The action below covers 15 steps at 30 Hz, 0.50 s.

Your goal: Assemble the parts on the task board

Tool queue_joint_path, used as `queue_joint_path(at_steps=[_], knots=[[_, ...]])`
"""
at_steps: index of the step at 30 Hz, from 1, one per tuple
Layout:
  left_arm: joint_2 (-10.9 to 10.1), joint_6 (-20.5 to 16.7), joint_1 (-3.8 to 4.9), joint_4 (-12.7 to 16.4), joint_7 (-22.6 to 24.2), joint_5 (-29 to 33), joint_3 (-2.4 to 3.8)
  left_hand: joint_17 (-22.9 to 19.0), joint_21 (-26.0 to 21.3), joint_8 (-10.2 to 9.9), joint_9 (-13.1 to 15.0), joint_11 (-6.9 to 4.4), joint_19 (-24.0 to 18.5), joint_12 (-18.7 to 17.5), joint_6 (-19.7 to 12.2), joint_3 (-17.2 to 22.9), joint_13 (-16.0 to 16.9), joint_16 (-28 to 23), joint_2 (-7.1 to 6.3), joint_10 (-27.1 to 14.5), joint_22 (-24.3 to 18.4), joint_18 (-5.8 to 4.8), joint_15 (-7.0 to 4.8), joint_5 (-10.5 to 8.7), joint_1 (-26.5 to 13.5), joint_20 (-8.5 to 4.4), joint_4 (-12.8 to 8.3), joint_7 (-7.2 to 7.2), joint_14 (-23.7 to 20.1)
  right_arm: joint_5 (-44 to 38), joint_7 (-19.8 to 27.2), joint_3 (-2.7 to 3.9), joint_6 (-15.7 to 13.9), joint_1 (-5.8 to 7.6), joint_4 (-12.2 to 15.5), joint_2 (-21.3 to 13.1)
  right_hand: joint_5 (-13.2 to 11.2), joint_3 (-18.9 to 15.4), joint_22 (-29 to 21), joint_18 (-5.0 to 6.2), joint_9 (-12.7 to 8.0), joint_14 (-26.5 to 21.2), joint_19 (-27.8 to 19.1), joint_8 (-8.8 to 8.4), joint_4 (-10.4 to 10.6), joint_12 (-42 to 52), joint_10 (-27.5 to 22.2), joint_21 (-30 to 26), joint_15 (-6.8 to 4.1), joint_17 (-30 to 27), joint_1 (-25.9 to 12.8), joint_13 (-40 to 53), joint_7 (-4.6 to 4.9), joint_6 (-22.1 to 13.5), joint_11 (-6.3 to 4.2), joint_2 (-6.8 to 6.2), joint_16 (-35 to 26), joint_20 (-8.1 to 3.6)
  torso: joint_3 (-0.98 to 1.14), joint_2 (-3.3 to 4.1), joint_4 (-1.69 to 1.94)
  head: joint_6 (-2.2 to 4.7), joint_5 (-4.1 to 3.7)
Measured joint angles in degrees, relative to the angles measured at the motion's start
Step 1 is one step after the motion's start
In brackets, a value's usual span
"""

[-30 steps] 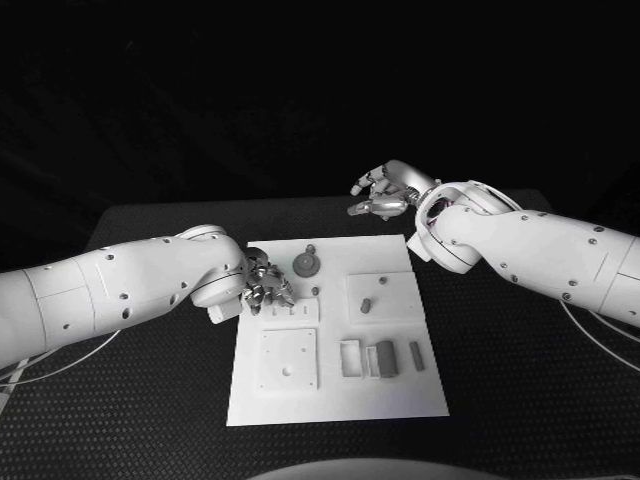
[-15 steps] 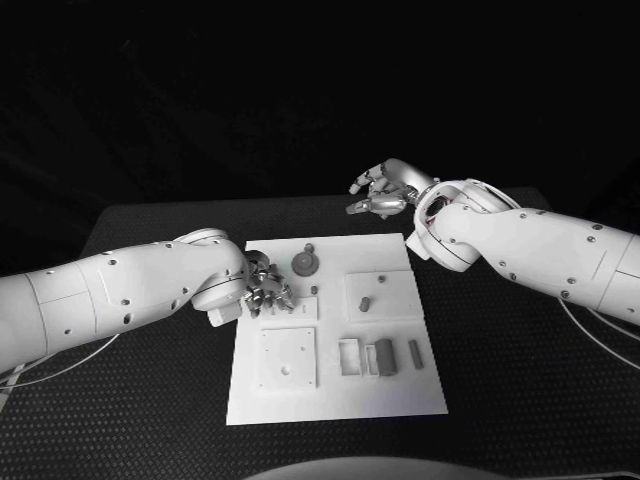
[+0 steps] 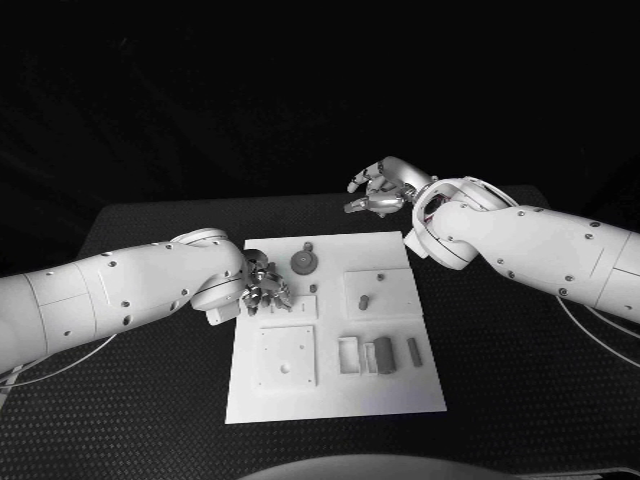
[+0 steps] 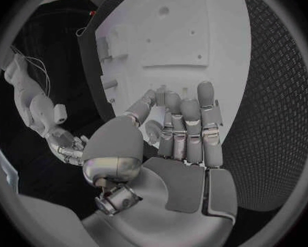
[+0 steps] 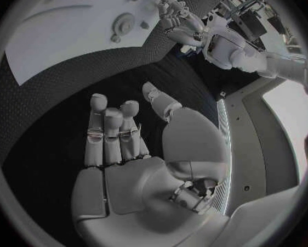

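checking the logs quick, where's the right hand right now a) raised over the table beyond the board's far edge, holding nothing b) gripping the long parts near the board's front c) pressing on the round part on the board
a: the right hand sits beyond the far edge of the task board, and the right wrist view shows its fingers apart and empty over the black table.

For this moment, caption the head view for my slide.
Left hand over the task board's left edge; right hand raised beyond it.

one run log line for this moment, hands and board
left hand: over task board left edge, holding a small part | right hand: open, raised beyond board | round part: on board
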Motion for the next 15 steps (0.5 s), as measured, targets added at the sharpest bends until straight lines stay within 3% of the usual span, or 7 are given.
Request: queue_joint_path(at_steps=[6,15], knots=[[0.22,0.01,-0.24,-0.23,0.0,-0.62,-0.01,-0.1,0.0,0.0,0.0,0.0,0.0,0.0,0.0,-0.08,0.04,0.0,0.0,0.01,0.0,0.0,-0.02,0.14,0.0,0.0,-0.05,0.0,0.02,0.03,0.0,0.0,0.0,0.0,0.1,0.04,0.0,0.0,0.0,0.65,0.0,0.0,0.0,0.0,0.0,0.0,0.0,0.0,0.0,0.0,0.0,0.0,-0.03,0.02,0.0,0.0,0.0,0.0,0.0,0.0,-0.02,-0.21,-0.11],[0.46,-0.03,-0.51,-0.29,0.07,-1.06,0.01,-0.13,0.0,0.0,0.0,-0.01,0.09,0.0,0.01,-0.1,0.05,0.0,0.0,0.01,0.03,0.0,-0.08,0.15,0.0,0.08,-0.04,0.01,0.07,0.05,-0.04,0.0,0.05,0.0,0.15,0.04,0.0,-0.16,0.0,0.7,0.0,0.0,0.0,0.0,-0.16,0.0,0.0,0.0,0.01,0.0,0.0,0.0,-0.05,0.03,0.0,0.0,0.0,0.0,-0.02,0.02,-0.02,-0.47,-0.34]])
